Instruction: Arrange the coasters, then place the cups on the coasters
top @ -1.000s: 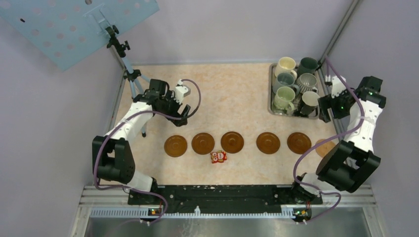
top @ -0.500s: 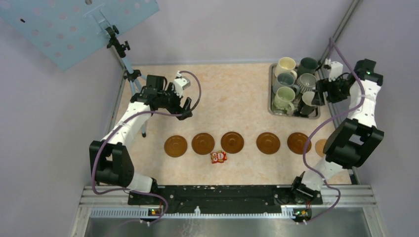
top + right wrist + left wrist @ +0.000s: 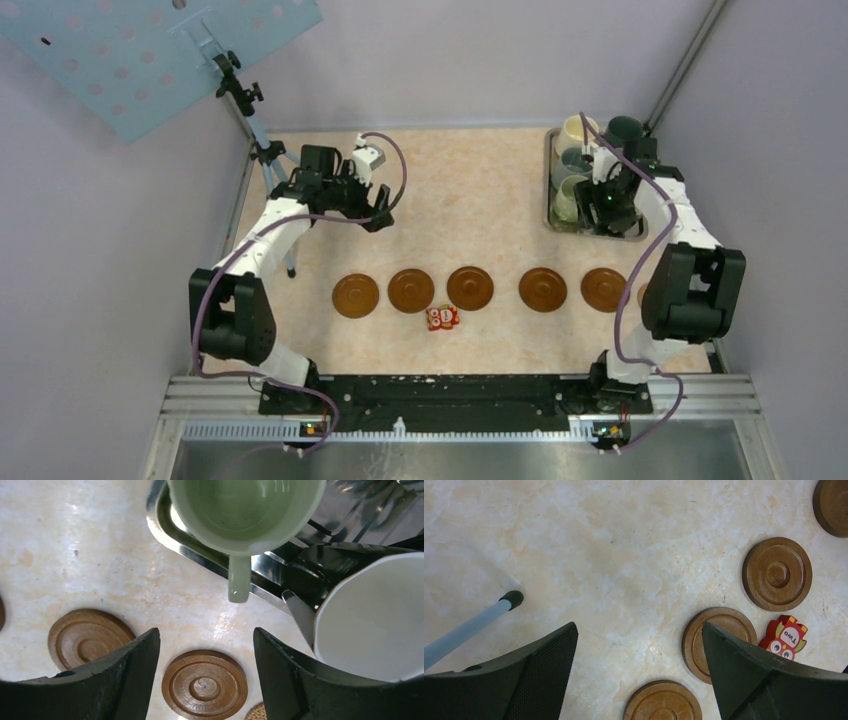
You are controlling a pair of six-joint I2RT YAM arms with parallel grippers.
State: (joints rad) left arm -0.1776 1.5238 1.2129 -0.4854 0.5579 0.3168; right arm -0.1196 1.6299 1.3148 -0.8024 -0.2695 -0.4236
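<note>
Six round brown wooden coasters [image 3: 470,287] line the marbled counter [image 3: 480,190], while ceramic mugs [image 3: 577,130] crowd a metal tray [image 3: 549,205] at far right. The right arm's fingers [image 3: 142,650] hang spread and empty by a pale green mug [image 3: 245,505]. The left arm's fingers [image 3: 559,645] gape wide, holding nothing.

Lavender walls [image 3: 480,60] around marbled beige tabletop [image 3: 470,200]

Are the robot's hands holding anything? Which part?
Nothing. The left gripper and right gripper are both open and empty; the right one hovers by the pale green ceramic mug, not touching its handle.
</note>
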